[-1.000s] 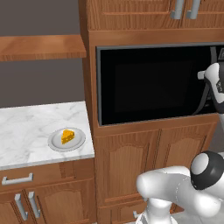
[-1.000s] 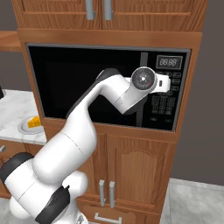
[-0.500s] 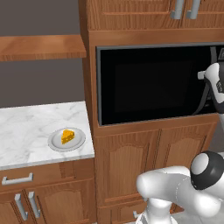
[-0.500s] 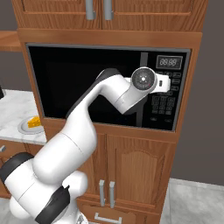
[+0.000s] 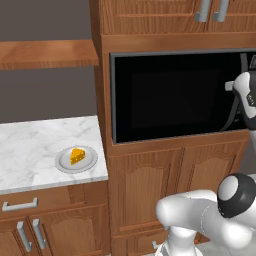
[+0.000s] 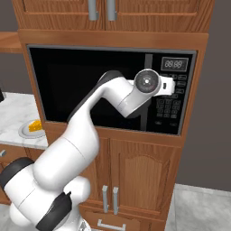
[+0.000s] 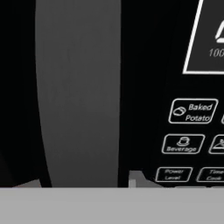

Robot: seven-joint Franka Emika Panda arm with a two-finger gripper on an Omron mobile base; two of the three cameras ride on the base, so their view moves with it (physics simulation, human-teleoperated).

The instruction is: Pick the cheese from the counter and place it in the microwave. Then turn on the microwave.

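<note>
The cheese (image 5: 76,155) (image 6: 35,126), a small orange wedge, lies on a round grey plate (image 5: 62,162) on the marble counter (image 5: 30,145), far left of the arm. The black microwave (image 5: 170,95) (image 6: 67,85) has its door closed. My gripper (image 6: 149,88) (image 5: 235,97) is pressed up to the door's right side, at the vertical handle (image 7: 78,87). In the hand view the gripper (image 7: 81,181) has one fingertip against each side of that grey handle, shut on it. Nothing else is in the jaws.
The button panel (image 7: 188,144) and small display (image 6: 174,64) sit just right of the handle. Wooden cabinet doors (image 6: 144,180) stand below the microwave and more above it. A brown shelf (image 5: 45,52) hangs over the counter, with drawers (image 5: 30,205) beneath.
The jaws have closed in from wide open onto the microwave handle. The arm, cheese and plate have stayed where they were.
</note>
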